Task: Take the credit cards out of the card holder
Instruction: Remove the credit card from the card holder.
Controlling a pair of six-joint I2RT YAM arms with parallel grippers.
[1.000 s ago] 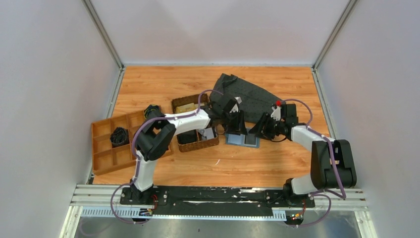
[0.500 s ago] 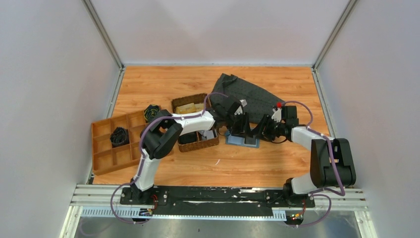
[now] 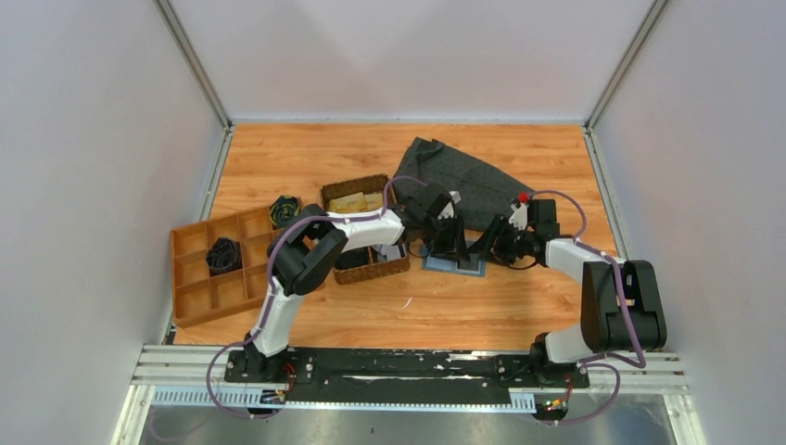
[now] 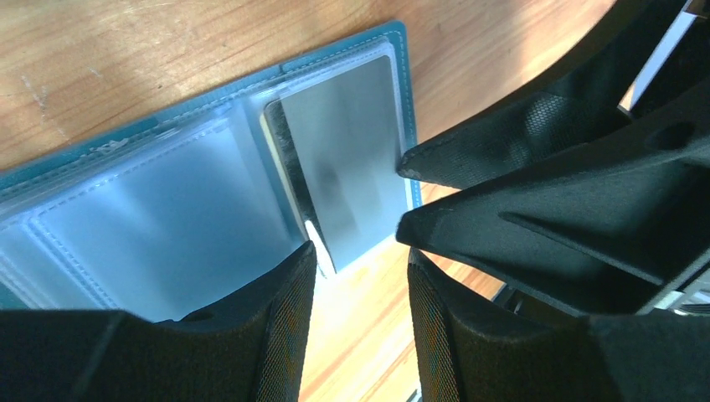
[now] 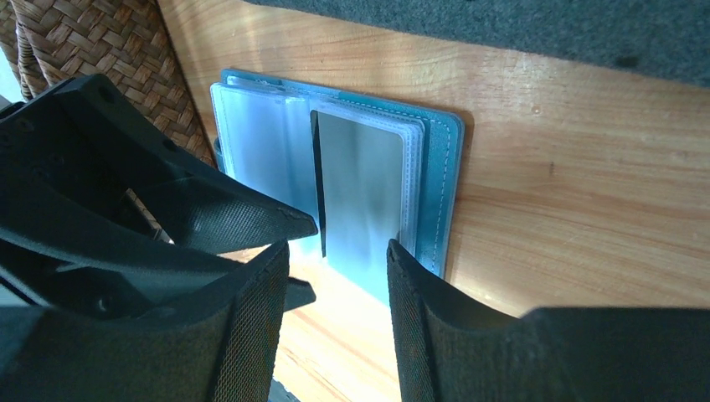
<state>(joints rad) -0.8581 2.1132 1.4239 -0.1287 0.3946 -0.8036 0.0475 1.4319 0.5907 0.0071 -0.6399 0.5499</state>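
The blue-teal card holder lies open on the wooden table, between both grippers. In the left wrist view the card holder shows pale clear panels, and a grey credit card sits in its right panel. The card's near end reaches toward my left gripper, which is open and empty. My right gripper is open just in front of the same card and holder. In the top view the left gripper and the right gripper face each other over the holder.
A brown woven basket stands left of the holder and shows in the right wrist view. An orange-brown divided tray with black items lies further left. A dark grey dotted cloth lies behind, and shows in the right wrist view.
The left gripper has come down onto the holder's left side. The right gripper has edged closer to the holder. The holder has stayed in place.
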